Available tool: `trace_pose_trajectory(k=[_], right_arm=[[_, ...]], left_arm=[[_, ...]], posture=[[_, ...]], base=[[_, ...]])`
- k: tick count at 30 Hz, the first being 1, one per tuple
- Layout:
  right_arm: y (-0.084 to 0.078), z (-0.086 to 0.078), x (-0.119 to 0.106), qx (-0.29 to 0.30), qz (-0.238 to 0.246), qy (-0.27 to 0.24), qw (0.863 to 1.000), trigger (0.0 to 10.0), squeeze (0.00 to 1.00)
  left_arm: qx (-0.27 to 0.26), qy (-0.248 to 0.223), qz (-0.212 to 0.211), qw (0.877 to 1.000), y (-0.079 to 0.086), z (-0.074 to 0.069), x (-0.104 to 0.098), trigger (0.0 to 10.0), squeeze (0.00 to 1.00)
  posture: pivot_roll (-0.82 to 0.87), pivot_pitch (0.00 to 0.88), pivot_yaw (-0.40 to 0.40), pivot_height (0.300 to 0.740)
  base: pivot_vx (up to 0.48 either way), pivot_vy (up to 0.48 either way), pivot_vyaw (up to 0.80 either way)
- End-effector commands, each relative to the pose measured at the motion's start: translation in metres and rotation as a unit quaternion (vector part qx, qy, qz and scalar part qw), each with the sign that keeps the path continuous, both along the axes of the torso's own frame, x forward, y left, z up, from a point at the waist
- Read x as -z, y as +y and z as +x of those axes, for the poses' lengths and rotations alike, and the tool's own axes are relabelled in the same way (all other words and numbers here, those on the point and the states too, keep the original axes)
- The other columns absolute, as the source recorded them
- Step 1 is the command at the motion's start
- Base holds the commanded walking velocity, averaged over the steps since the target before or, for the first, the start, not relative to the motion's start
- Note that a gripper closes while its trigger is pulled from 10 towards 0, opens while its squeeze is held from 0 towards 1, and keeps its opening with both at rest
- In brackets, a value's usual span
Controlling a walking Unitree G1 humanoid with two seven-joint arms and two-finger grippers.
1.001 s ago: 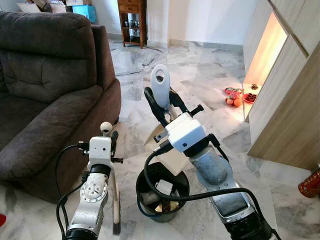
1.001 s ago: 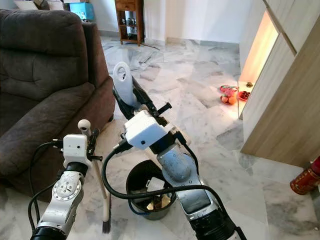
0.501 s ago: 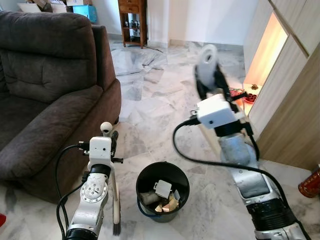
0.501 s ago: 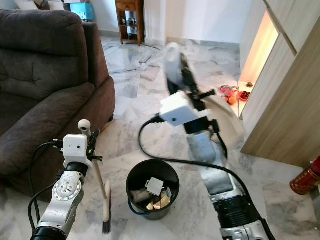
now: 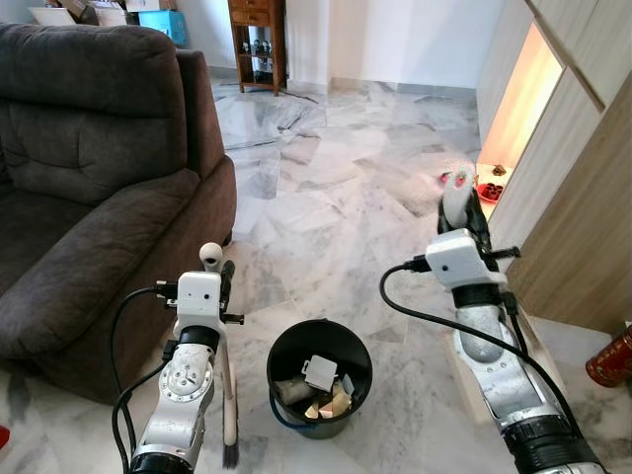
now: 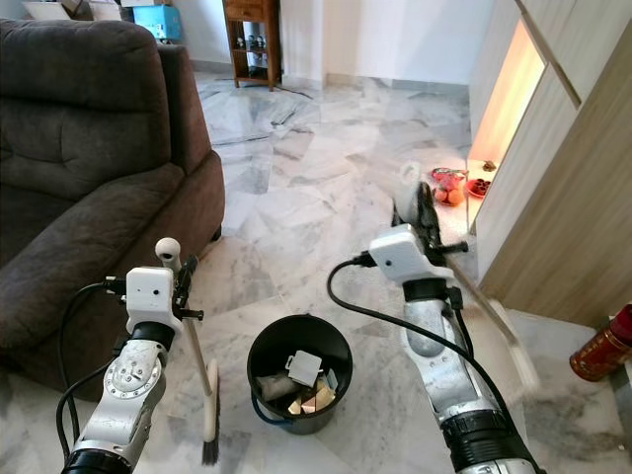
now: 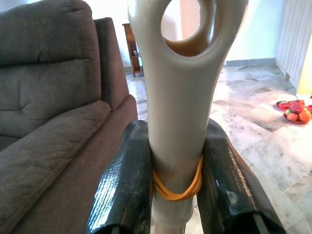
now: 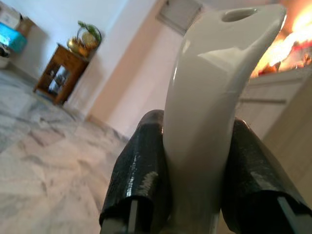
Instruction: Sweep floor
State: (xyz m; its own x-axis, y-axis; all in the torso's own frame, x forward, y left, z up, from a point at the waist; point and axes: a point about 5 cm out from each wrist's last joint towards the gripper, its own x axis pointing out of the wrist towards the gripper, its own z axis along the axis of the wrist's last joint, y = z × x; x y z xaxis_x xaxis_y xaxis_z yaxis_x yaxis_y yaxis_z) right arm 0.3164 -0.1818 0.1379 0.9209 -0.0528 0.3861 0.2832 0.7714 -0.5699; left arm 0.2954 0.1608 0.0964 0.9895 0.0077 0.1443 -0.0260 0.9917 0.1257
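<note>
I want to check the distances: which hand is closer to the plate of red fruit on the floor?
The right hand, holding the white dustpan handle, is just in front of the red fruit plate. The left hand, gripping the brush handle, is near the sofa, farther from the plate.

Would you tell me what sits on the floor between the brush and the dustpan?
A black bin holding scraps stands on the marble floor between the brush and the dustpan, as the left eye view shows.

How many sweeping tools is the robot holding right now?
2: a brush in the left gripper, beside the bin; a dustpan, motion-blurred, in the right gripper near the cabinet.
</note>
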Motion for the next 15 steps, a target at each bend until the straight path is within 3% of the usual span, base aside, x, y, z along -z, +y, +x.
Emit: trace_pose_trajectory(k=[1, 8, 13, 15], right_arm=[[-0.003, 0.0, 0.005, -0.002, 0.02, 0.008, 1.0, 10.0, 0.0], [-0.017, -0.002, 0.029, 0.041, 0.095, 0.045, 0.994, 10.0, 0.0], [-0.033, -0.007, 0.047, 0.074, 0.161, 0.069, 0.982, 10.0, 0.0], [-0.034, -0.007, 0.048, 0.076, 0.163, 0.07, 0.981, 10.0, 0.0]], left_arm=[[0.005, -0.023, 0.002, 1.0, 0.001, 0.0, -0.009, 10.0, 0.0], [0.012, -0.021, 0.002, 1.0, 0.0, -0.002, -0.008, 10.0, 0.0], [0.02, -0.02, 0.001, 1.0, 0.0, -0.005, -0.009, 10.0, 0.0], [0.023, -0.019, 0.001, 1.0, 0.0, -0.006, -0.008, 10.0, 0.0]], posture=[[0.13, 0.0, 0.019, 0.74], [0.14, 0.0, 0.02, 0.74], [0.14, 0.0, 0.021, 0.74], [0.14, 0.0, 0.022, 0.74]], base=[[0.0, 0.0, 0.0], [0.0, 0.0, 0.0], [0.0, 0.0, 0.0], [0.0, 0.0, 0.0]])
